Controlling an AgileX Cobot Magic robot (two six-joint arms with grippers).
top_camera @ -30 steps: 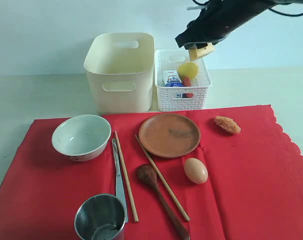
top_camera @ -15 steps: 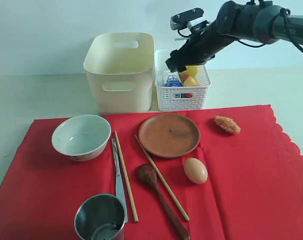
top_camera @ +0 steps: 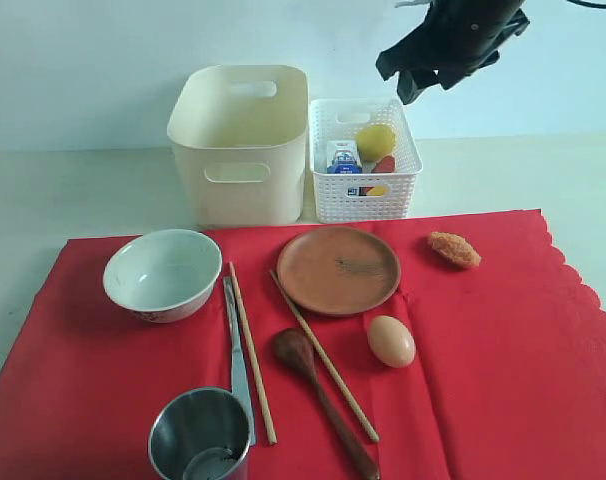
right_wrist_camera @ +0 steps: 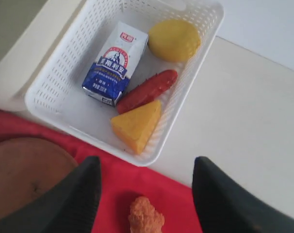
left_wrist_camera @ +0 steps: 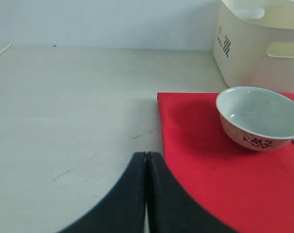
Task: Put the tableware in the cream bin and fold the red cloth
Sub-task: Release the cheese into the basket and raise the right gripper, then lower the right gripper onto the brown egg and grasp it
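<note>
The red cloth (top_camera: 503, 350) covers the table front. On it lie the white bowl (top_camera: 163, 273), the steel cup (top_camera: 200, 436), the brown plate (top_camera: 338, 269), two chopsticks (top_camera: 251, 350), the metal knife (top_camera: 237, 365) and the dark wooden spoon (top_camera: 323, 400). The cream bin (top_camera: 241, 140) stands behind, empty as far as I see. My right gripper (top_camera: 433, 75) hangs high above the white basket, open and empty (right_wrist_camera: 146, 167). My left gripper (left_wrist_camera: 147, 158) is shut over the table edge by the cloth corner (left_wrist_camera: 195, 145), well away from the bowl (left_wrist_camera: 258, 116).
A white lattice basket (top_camera: 366, 205) right of the bin holds a milk carton (right_wrist_camera: 115, 63), lemon (right_wrist_camera: 173, 40), sausage (right_wrist_camera: 147, 91) and cheese wedge (right_wrist_camera: 136, 125). An egg (top_camera: 391, 341) and a fried nugget (top_camera: 454, 249) lie on the cloth.
My right gripper dipped into the basket with the cheese wedge, let it go there, and has risen up and to the right, empty.
</note>
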